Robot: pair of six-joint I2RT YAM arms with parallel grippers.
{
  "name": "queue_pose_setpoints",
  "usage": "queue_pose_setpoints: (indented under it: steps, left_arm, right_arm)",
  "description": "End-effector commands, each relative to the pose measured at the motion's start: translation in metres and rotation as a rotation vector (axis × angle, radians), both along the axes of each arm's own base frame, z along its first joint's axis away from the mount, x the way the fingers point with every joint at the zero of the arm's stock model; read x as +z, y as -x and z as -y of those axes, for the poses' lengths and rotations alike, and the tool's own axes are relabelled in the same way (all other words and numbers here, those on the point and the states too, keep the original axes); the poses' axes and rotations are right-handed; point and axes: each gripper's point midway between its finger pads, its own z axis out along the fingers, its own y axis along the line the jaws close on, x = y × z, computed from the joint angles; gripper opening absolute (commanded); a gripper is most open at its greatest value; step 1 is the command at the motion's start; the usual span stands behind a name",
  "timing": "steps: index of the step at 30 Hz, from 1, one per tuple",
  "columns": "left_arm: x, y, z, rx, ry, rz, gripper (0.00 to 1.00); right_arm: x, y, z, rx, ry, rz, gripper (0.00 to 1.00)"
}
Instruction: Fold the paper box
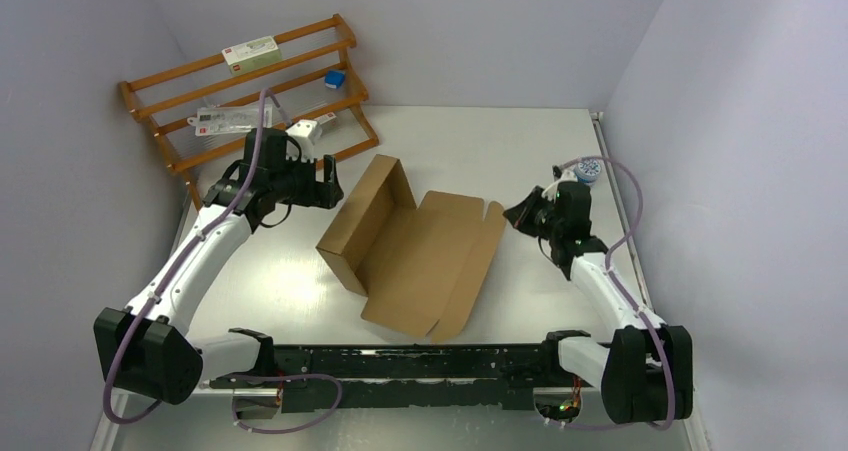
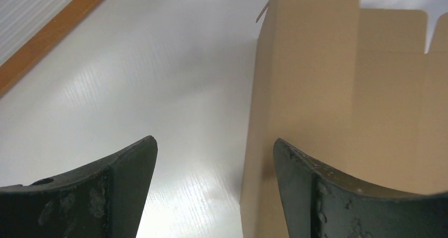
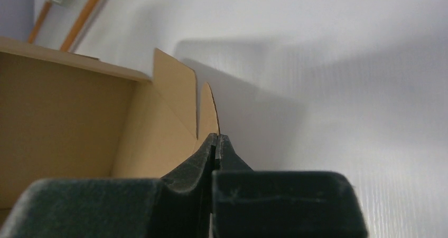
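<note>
Entry: state of rig at this moment.

We note the paper box (image 1: 420,256) lying on the desk (image 1: 520,141) between the two sets of fingers. It is plain brown cardboard, partly folded. The panel on the side of the left fingers (image 1: 330,186) stands upright. The wider part lies flat and stretches away toward the right fingers (image 3: 215,145).

Left fingers: we record them as spread wide, with nothing between the tips but desk surface and the near vertical edge of the upright panel. In the left wrist view that edge rises just ahead of the gap, closer to the finger on the right of the view than to the one on the left. The brown face of the panel runs on behind that finger. We cannot tell whether finger and cardboard touch. From above, these fingers sit just beside the far end of the upright panel.

Right fingers: pressed fully together. In the right wrist view the thin rounded edge of a flap runs down into the meeting tips, so we log them as pinching the box at that flap. The inside of the box opens to the left of the tips and bare desk lies to their right. From above, the tips meet the far corner of the flat part.

Beyond the left fingers, at the back of the desk, leans a wooden rack (image 1: 250,91) with small packets and a blue cube (image 1: 335,79) on its rails.
</note>
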Motion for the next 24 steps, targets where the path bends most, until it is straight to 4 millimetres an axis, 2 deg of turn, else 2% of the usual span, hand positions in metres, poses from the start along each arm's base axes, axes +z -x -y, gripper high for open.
queue_pose_setpoints:
  steps: [1,6,7,8,11,17,20,24]
  left_arm:
    - [0.009,-0.005,-0.011,0.059,0.005,0.042,0.86]
    - [0.010,-0.005,-0.015,0.077,-0.005,0.050,0.86]
    - [0.011,-0.005,-0.016,0.080,-0.007,0.052,0.86]
    - [0.011,-0.005,-0.017,0.081,-0.009,0.056,0.86]
    - [0.011,-0.004,-0.015,0.075,-0.002,0.059,0.86]
    - [0.008,-0.003,-0.015,0.075,0.005,0.055,0.86]
    - [0.005,-0.003,-0.015,0.080,0.003,0.050,0.86]
    - [-0.002,-0.007,-0.019,0.092,0.013,0.024,0.86]
  right_arm:
    - [0.040,-0.020,0.005,0.016,0.126,0.045,0.00]
    - [0.083,-0.042,-0.004,0.051,0.250,0.067,0.00]
    - [0.100,-0.049,-0.007,0.052,0.272,0.091,0.00]
    - [0.108,-0.054,-0.012,0.061,0.301,0.096,0.00]
    - [0.127,-0.068,-0.028,0.098,0.375,0.109,0.00]
    - [0.164,-0.099,-0.064,0.192,0.359,0.186,0.05]
    - [0.179,-0.110,-0.088,0.262,0.298,0.222,0.18]
    - [0.201,-0.113,-0.112,0.334,0.197,0.291,0.37]
